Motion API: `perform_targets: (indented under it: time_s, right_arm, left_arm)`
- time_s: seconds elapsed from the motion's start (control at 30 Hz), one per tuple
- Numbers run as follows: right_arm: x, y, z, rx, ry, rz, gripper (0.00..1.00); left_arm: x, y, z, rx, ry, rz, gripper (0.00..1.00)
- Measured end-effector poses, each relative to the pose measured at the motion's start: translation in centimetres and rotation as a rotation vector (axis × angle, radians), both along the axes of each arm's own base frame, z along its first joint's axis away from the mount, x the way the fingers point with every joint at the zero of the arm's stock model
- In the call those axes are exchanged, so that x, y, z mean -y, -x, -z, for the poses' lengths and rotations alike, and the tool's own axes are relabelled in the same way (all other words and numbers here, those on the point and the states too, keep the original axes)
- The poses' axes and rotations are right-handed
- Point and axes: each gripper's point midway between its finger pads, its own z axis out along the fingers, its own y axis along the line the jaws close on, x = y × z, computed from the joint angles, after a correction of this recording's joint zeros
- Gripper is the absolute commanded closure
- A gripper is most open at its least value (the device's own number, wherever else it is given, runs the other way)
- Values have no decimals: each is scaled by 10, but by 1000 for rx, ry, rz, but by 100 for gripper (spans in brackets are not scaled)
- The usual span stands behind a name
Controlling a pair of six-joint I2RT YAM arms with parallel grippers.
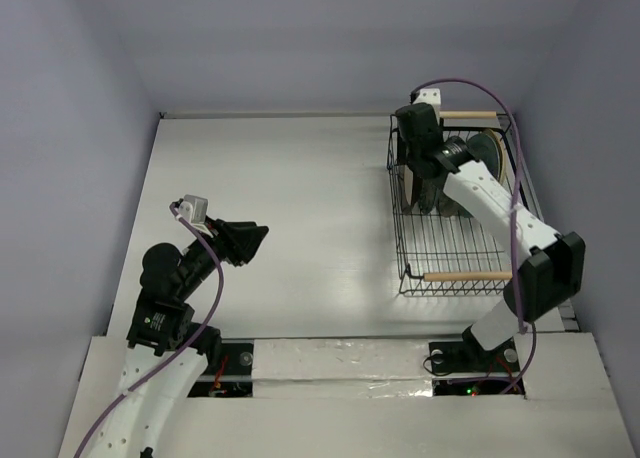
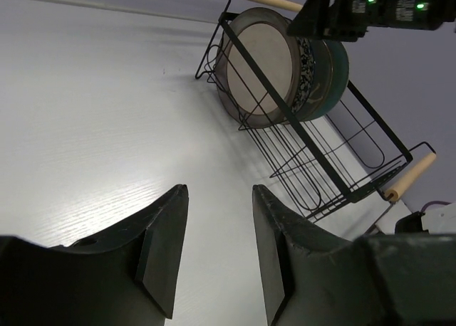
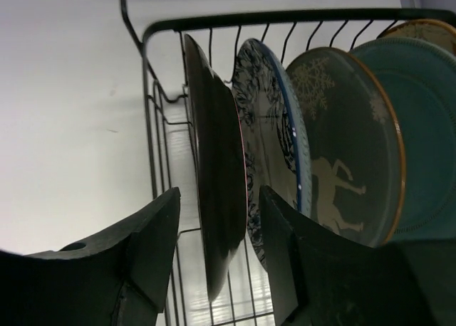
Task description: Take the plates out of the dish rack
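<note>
While the right jaws stand spread and pinch nothing, the edge of the front plate (image 3: 217, 183), dark-backed from this side, lines up with the gap between them. No contact evident. Behind it, upright in the slots: blue floral plate (image 3: 274, 148), deer plate (image 3: 349, 155), teal plate (image 3: 420, 127), and tan plate (image 3: 427, 28) just peeking in at the corner. All five sit at the far end of the dish rack (image 1: 450, 246), with the right arm (image 1: 480, 193) reaching in from above. Over on the other side the left jaws are spread too, empty, hovering over bare tabletop (image 1: 290, 208), well apart from the rack. No plate visible on the tabletop. Judgement: zero unloaded, five to go; first pick looks lined up. Risk: tight spacing, so the inner finger could nudge the floral plate.
</note>
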Motion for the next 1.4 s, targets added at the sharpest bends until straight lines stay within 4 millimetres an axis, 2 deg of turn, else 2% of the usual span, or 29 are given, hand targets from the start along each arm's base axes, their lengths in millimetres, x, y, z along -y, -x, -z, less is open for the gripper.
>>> perform_targets:
  time_s: [0.17, 0.27, 0.3, 0.5, 0.63, 0.73, 0.9, 1.0, 1.1, 1.27, 1.37, 1.4]
  right_arm:
    - [4, -17, 38, -93, 118, 41, 53]
    - [10, -21, 54, -134, 187, 67, 63]
    - [13, -21, 57, -142, 209, 77, 69]
    - [25, -17, 55, -168, 302, 95, 100]
    - [27, -14, 44, -173, 336, 102, 100]
    - [22, -13, 26, -147, 354, 99, 100]
    - [8, -14, -21, -55, 372, 98, 100]
    - [5, -8, -46, -3, 367, 104, 100]
    - [9, 9, -75, 46, 343, 106, 100]
    - [22, 54, -141, 201, 177, 67, 100]
    - [11, 78, -168, 322, -41, -49, 100]
    - [3, 81, -170, 343, -99, -91, 100]
  left_arm:
    - [0, 0, 0, 0, 0, -3, 61]
    - [0, 0, 0, 0, 0, -3, 61]
    - [0, 0, 0, 0, 0, -3, 61]
    - [0, 0, 0, 0, 0, -3, 61]
    - [0, 0, 0, 0, 0, -3, 61]
    - [0, 0, 0, 0, 0, -3, 61]
    - [-1, -1, 0, 1, 0, -6, 61]
    - [-1, 0, 0, 2, 1, -7, 61]
    - [-1, -1, 0, 2, 1, -9, 61]
    - [-2, -1, -1, 5, 1, -11, 61]
    - [-2, 0, -2, 9, 2, -14, 61]
    - [-2, 0, -2, 9, 2, -16, 61]
